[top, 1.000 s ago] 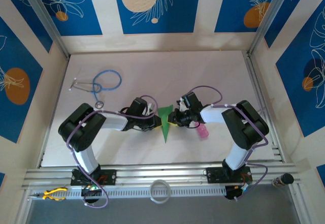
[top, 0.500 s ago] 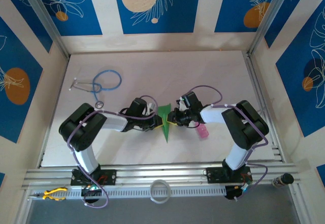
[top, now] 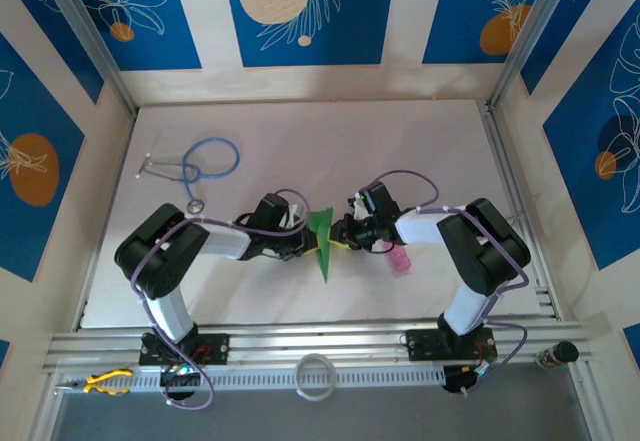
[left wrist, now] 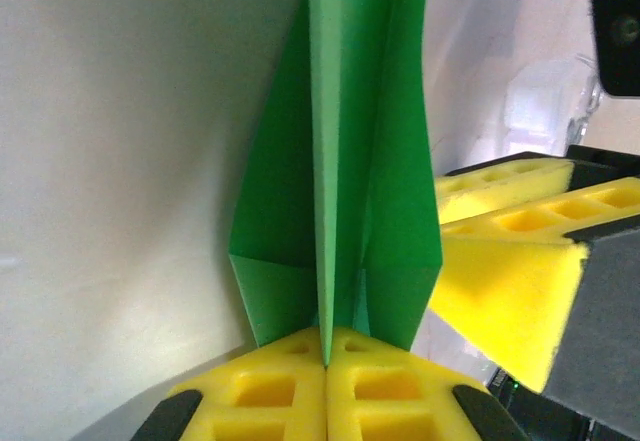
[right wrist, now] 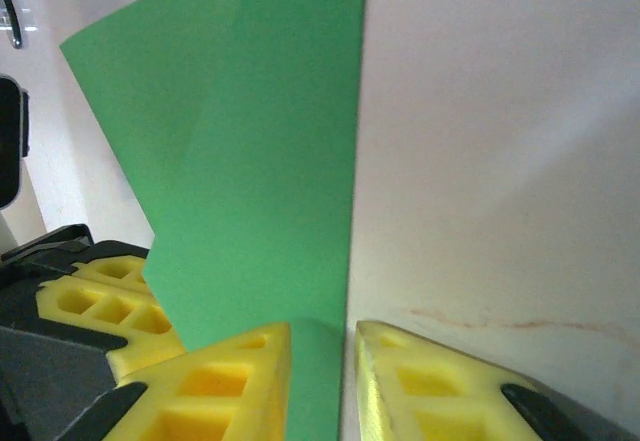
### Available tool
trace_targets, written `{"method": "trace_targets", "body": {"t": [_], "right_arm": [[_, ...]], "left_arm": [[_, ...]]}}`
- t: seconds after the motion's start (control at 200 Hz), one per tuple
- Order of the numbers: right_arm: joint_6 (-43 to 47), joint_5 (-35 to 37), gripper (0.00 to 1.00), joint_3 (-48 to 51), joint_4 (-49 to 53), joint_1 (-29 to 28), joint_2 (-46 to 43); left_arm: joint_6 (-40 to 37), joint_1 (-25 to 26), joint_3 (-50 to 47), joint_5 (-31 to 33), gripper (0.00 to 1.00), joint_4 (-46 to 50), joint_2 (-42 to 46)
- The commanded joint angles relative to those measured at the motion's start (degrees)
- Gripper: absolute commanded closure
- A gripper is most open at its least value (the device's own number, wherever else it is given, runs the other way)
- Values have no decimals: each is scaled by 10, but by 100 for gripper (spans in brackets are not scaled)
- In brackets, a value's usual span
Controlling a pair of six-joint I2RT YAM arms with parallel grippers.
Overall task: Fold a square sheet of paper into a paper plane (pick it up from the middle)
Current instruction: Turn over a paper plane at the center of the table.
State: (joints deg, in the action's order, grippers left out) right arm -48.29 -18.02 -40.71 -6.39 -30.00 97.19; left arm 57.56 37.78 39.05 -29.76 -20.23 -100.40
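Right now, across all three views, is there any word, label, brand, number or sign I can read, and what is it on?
No readable text anywhere.
The paper plane, the stethoscope and the blue wall panels bear no writing, only a leaf pattern on the panels.
The pink bottle is too small to tell whether it carries a label.

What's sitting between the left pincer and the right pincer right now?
The green paper plane sits between the left pincer and right pincer in the top view. The left wrist view shows the left one pinching its crease.
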Motion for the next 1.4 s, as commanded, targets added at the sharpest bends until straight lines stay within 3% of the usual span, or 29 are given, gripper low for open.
{"method": "trace_targets", "body": {"t": [0.0,0.23,0.665,0.935,1.146,1.396], "right_arm": [[21,12,74,-1,32,-4,-41],[26,15,68,-28,54,-24,-60],[-20,-6,59,-97,62,-30,-9],[6,4,57,-180,156,-48,51],[30,44,58,-213,234,-60,69],[26,49,67,-178,223,-46,49]], "left_arm": [[-40,-1,20,25,92,74,36],[-90,0,58,47,91,168,56],[-129,0,62,73,91,206,82],[-134,0,59,79,91,210,90],[-133,0,61,85,90,211,87],[-142,1,60,94,90,229,88]]}}
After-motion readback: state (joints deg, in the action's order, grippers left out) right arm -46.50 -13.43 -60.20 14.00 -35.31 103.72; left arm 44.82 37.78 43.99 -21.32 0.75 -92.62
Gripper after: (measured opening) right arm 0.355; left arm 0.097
